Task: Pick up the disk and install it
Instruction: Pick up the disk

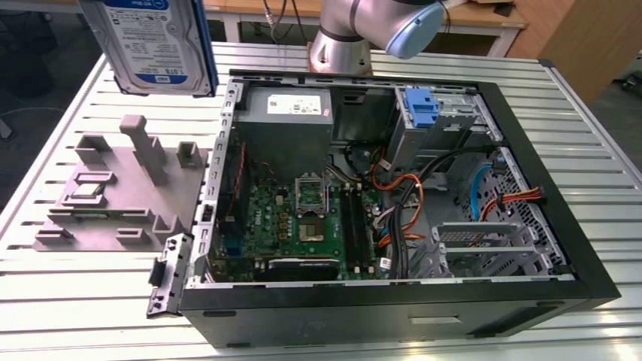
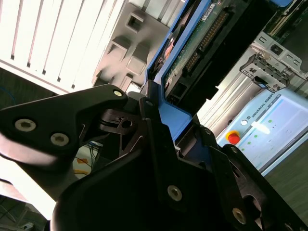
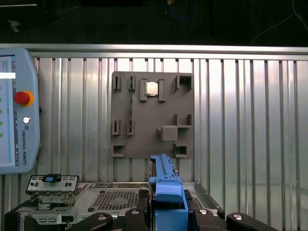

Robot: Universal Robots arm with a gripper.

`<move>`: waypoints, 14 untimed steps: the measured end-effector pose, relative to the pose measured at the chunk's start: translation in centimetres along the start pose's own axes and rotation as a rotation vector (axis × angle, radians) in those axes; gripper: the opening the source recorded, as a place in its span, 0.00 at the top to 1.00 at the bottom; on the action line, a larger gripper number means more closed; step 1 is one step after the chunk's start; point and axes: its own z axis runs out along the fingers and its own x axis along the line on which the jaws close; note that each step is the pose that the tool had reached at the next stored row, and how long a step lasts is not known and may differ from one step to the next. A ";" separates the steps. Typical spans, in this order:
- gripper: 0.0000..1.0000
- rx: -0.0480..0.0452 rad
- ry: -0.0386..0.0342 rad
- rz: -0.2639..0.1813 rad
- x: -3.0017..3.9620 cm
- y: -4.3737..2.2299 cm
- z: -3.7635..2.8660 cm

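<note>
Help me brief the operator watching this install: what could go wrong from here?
1. The tool holds the disk by its blue carrier, raised off the table; a slip could drop it.
2. Orange cables lie loose across the open case beside the drive bays; the disk might snag them going in.

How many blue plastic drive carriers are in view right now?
1. It frames the silver-grey labelled disk the claw grips, high at the exterior view's left. The other blue plastic piece is a latch on the drive cage of the open black computer case. More may be hidden.
</note>
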 end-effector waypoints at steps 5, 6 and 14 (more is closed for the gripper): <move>0.63 0.0000 0.0000 0.000 0.00 -0.32 -0.01; 0.63 0.0000 0.0000 0.000 0.00 -0.41 -0.01; 0.63 0.0001 0.0000 0.000 -0.02 -1.27 -0.02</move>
